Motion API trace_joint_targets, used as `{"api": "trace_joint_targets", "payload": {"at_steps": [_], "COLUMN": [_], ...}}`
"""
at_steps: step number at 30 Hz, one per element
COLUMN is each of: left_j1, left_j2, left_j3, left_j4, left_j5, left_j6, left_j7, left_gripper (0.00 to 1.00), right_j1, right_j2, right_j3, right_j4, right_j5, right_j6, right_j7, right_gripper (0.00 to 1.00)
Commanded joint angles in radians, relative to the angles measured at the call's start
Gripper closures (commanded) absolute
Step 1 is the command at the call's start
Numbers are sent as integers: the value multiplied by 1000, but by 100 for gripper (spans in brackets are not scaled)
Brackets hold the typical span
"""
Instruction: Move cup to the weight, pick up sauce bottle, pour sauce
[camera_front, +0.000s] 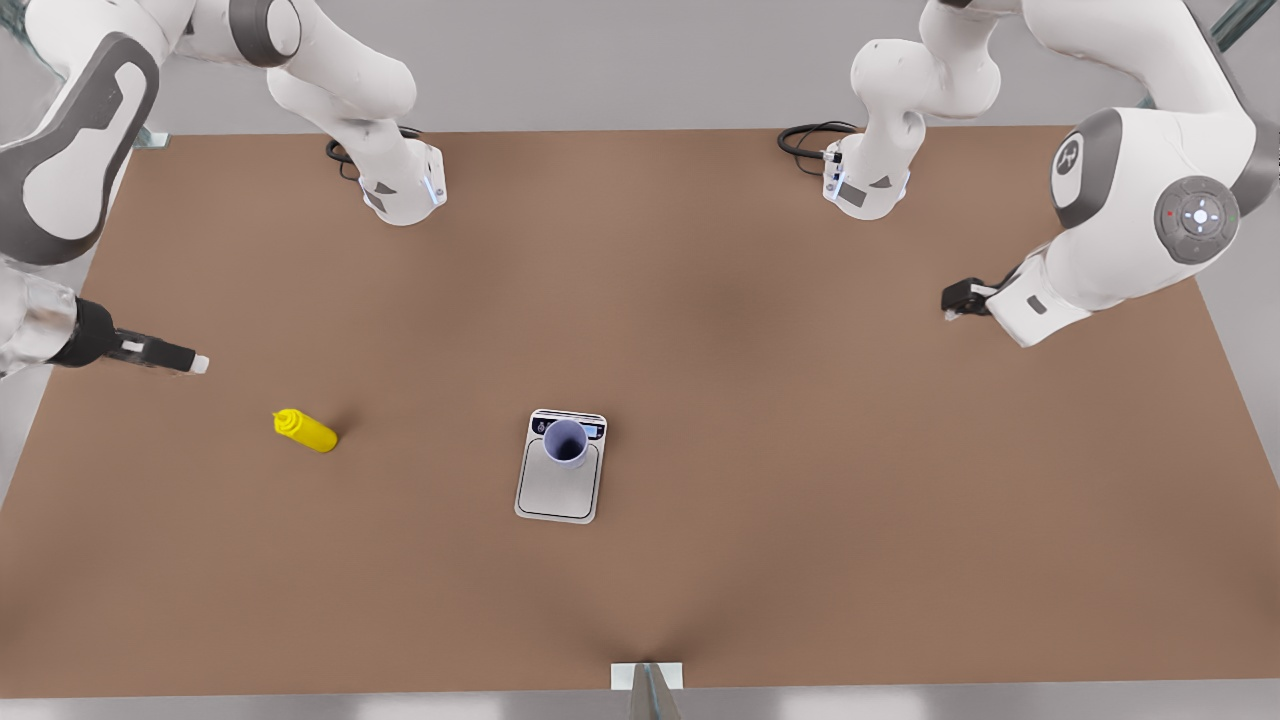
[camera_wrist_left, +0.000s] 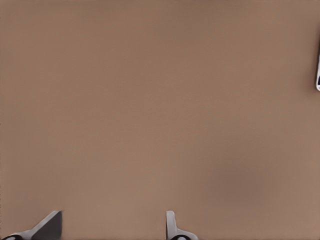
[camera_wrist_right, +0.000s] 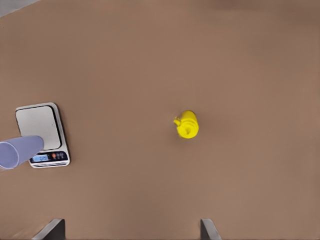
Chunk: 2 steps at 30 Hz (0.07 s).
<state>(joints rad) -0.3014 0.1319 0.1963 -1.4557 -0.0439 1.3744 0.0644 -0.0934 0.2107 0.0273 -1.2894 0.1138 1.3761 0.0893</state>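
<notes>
Spanning every view, the brown tabletop (camera_front: 800, 450) carries the silver weight (camera_front: 560, 468) mid-table, its dark display strip partly hidden by the lavender cup (camera_front: 566, 443) standing on it. Well apart, toward the front view's left, stands the yellow sauce bottle (camera_front: 305, 430). The right gripper (camera_wrist_right: 132, 231) hangs above it with jaws open, tips cut off; the left gripper (camera_wrist_left: 112, 227) hovers over bare tabletop, also open.

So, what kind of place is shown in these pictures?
Probably a simulated tabletop workbench for kitchen-style tasks: a bare brown table between two white robot arms, with a flat silver kitchen scale, a small lavender tumbler on it, and a yellow squeeze bottle.
</notes>
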Motion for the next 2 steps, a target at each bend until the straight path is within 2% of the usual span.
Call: {"api": "trace_joint_targets", "payload": {"at_steps": [1, 2], "left_j1": [-1, -1], "left_j2": [0, 0], "left_j3": [0, 0], "left_j4": [0, 0], "left_j5": [10, 10], "left_j6": [0, 0], "left_j7": [0, 2], "left_gripper": [0, 0], "right_j1": [-29, -17], "right_j2": [-31, -53], "right_j3": [23, 63], "right_j4": [-45, -85], "right_j5": [-9, -48], "right_j6": [33, 104], "right_j7": [-16, -49], "right_gripper": [0, 0]}}
